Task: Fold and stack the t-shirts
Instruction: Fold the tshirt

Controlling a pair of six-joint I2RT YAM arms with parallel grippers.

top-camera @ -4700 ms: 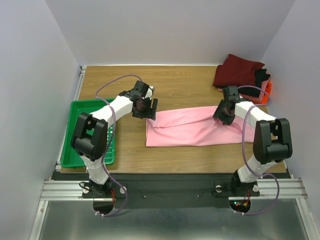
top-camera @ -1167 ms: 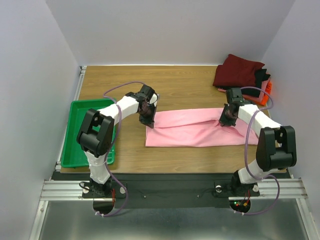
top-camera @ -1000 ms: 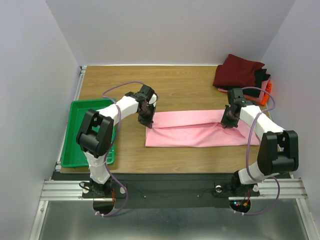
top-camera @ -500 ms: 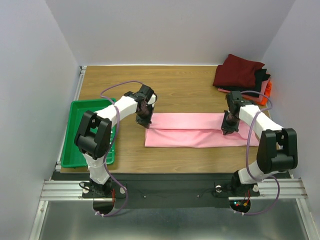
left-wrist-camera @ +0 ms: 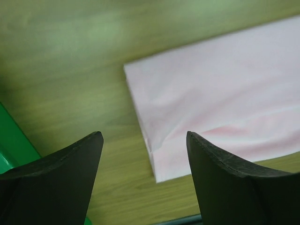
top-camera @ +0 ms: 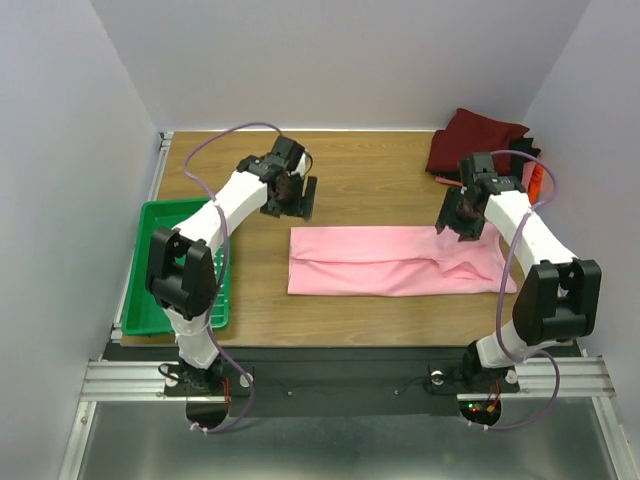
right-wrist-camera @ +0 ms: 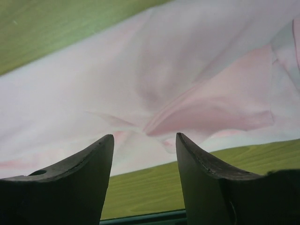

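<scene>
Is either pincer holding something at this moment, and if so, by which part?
Nothing is held. The left pincer and the right pincer are both open and empty; the pink t-shirt lies free.

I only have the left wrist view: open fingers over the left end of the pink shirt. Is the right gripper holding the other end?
Observer: No. The right gripper hangs open above the pink t-shirt, holding nothing.
Operator: How does the cloth lie over there?
Observer: It is creased. The right wrist view shows a loose fold bunched below that gripper, while the top view shows the rest as a long flat strip.
Operator: Where are the other shirts?
Observer: The dark red t-shirt lies at the far right corner of the table, apart from the pink one.
</scene>
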